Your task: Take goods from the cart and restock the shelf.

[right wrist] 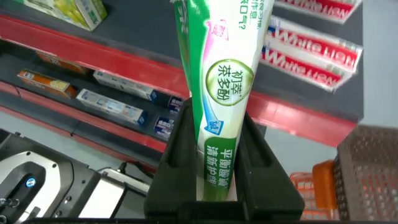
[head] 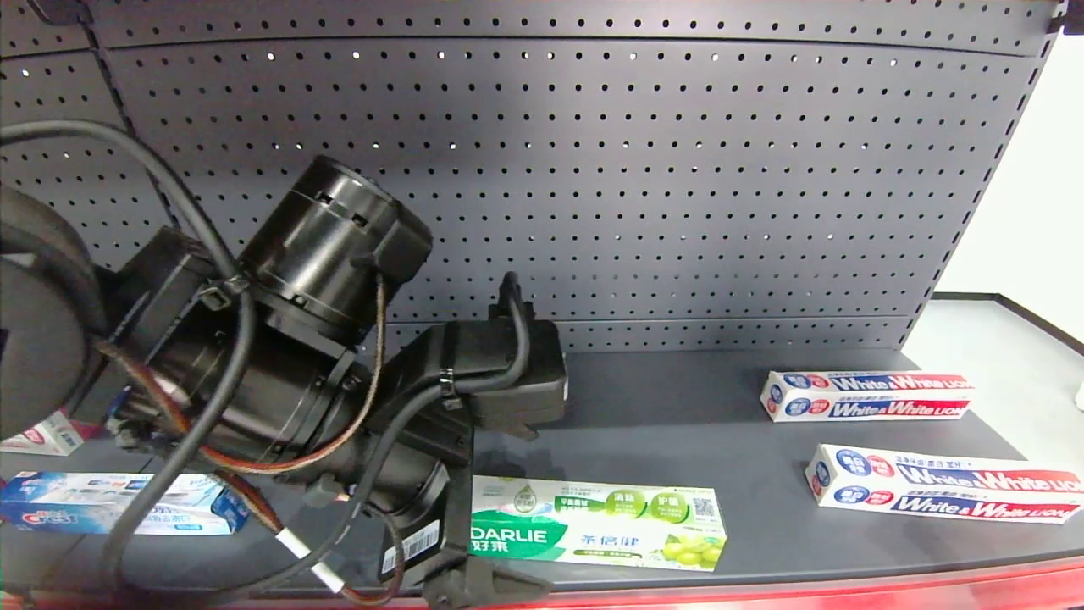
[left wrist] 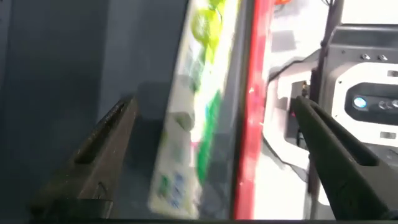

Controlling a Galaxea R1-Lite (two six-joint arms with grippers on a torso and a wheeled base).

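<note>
A green and white toothpaste box point(head: 593, 525) lies flat near the front edge of the dark shelf point(head: 677, 424). My left gripper point(head: 474, 585) hangs at that box's left end, at the shelf's front edge. In the left wrist view the left gripper point(left wrist: 212, 104) is open, its fingers point(left wrist: 93, 162) wide apart on either side of the box point(left wrist: 193, 124) and not touching it. My right gripper point(right wrist: 217, 118) is shut on a second green toothpaste box point(right wrist: 224, 74), held lengthwise in front of the shelving.
Two white, red and blue toothpaste boxes point(head: 864, 394) point(head: 940, 491) lie at the shelf's right, a blue box point(head: 110, 500) at its left. Pegboard point(head: 593, 169) backs the shelf. A red strip point(right wrist: 124, 56) edges the shelf, with lower shelves of boxes point(right wrist: 118, 93) below. A wire basket point(right wrist: 373, 174) stands nearby.
</note>
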